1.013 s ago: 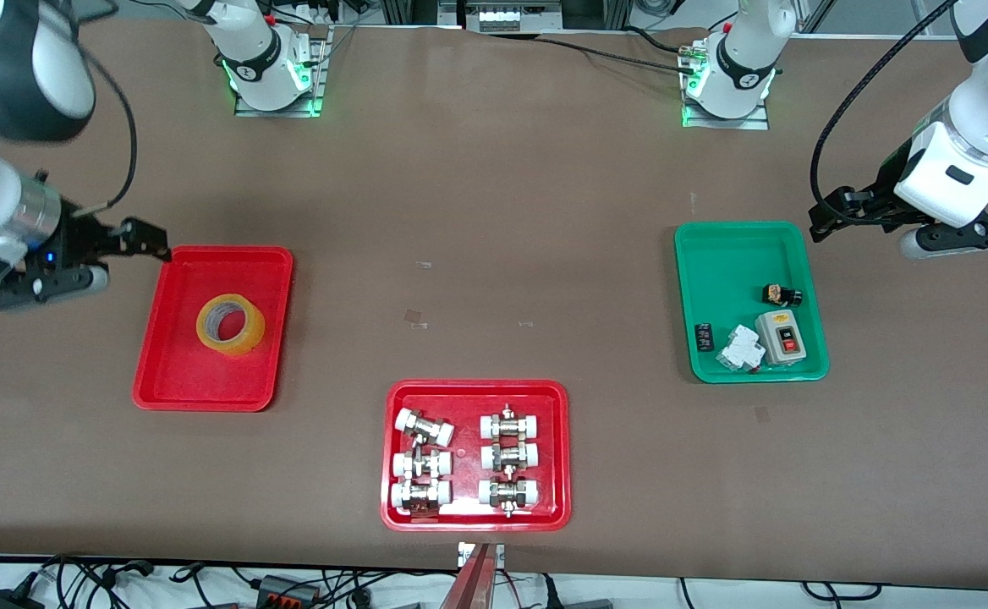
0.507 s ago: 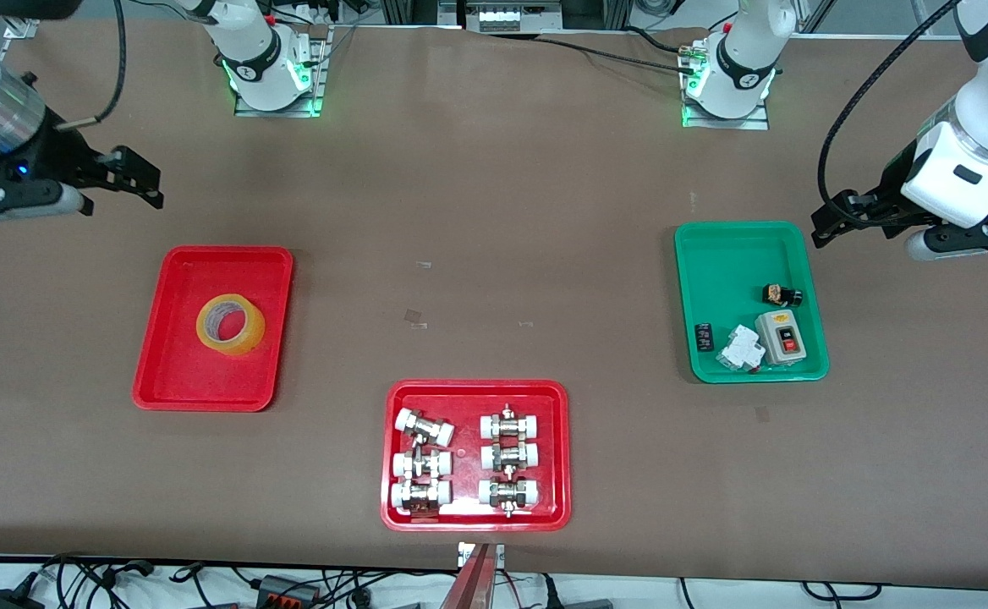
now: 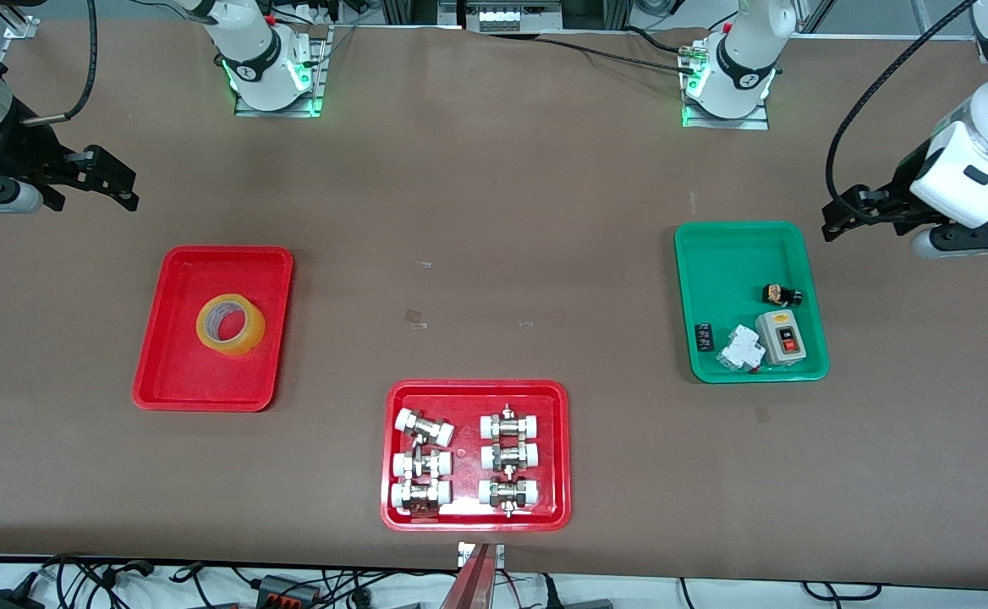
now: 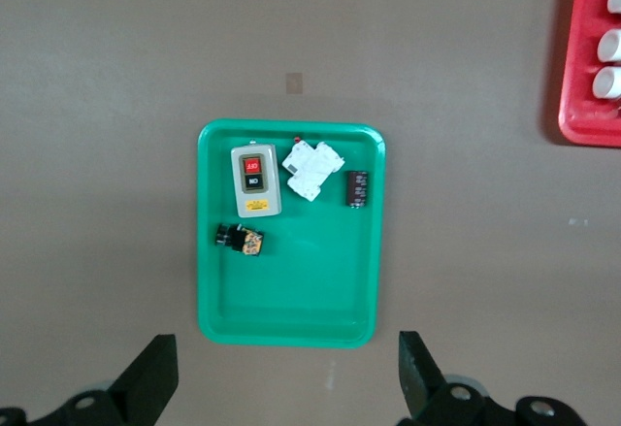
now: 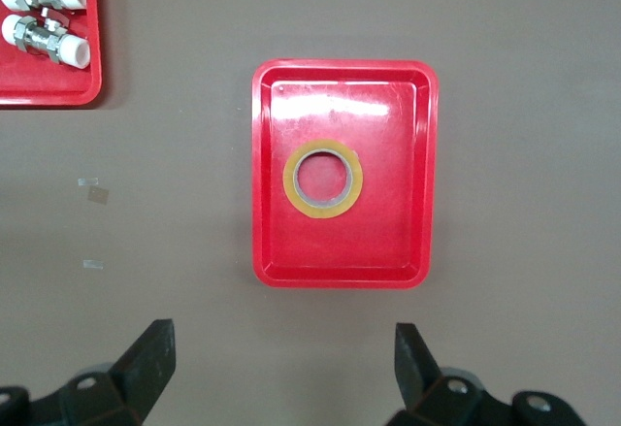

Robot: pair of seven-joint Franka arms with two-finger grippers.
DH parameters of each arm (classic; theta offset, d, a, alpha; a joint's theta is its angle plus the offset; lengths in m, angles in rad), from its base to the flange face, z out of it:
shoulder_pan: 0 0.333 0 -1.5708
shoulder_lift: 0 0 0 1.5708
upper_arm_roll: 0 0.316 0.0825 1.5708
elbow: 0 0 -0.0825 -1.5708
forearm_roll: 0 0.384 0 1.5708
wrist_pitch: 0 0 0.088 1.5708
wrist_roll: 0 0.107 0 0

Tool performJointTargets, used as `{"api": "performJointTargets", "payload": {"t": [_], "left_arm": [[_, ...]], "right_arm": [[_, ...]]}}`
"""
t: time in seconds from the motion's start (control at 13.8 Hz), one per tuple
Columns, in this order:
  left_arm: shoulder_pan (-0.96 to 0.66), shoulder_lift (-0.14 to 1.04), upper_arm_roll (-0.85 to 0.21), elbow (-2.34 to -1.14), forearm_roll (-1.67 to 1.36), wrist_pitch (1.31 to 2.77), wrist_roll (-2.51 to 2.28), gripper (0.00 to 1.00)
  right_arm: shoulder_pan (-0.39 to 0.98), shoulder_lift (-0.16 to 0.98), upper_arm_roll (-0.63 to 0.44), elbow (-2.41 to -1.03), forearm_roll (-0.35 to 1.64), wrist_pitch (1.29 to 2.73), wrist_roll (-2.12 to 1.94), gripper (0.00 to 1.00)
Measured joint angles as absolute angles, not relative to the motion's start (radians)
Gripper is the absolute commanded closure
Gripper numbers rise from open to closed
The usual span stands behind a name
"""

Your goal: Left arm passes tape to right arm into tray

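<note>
The yellow tape [image 3: 230, 324] lies flat inside the plain red tray [image 3: 174, 372] at the right arm's end of the table. In the right wrist view the tape [image 5: 323, 178] rests near the middle of the tray [image 5: 388, 242]. My right gripper [image 3: 122, 186] hangs open over bare table, clear of the tray's rim. Its own view shows the right gripper [image 5: 281, 363] spread wide with nothing between its fingers. My left gripper [image 3: 841, 216] is open and empty over bare table beside the green tray. The left gripper [image 4: 286, 382] holds nothing in its own view either.
A green tray [image 3: 714, 262] with a switch box [image 3: 780, 336] and small electrical parts sits at the left arm's end. A second red tray [image 3: 474, 389] of white-capped metal fittings lies nearest the front camera. Both arm bases stand along the table's back edge.
My right gripper has pulled up and away from the red tray's corner toward the robots' side. The left gripper drifted slightly outward. The tape has not moved.
</note>
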State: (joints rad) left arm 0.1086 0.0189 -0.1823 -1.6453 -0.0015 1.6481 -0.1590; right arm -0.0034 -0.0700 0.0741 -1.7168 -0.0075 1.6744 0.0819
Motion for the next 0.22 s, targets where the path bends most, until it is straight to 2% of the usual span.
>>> {"api": "performJointTargets", "payload": {"t": [0.22], "left_arm": [[0.113,0.019,-0.182,-1.645,-0.002,1.648,-0.145,0.0]], "right_arm": [[-0.003,-0.07,0.074,-1.716,-0.008,1.672,0.083,0.0]]}}
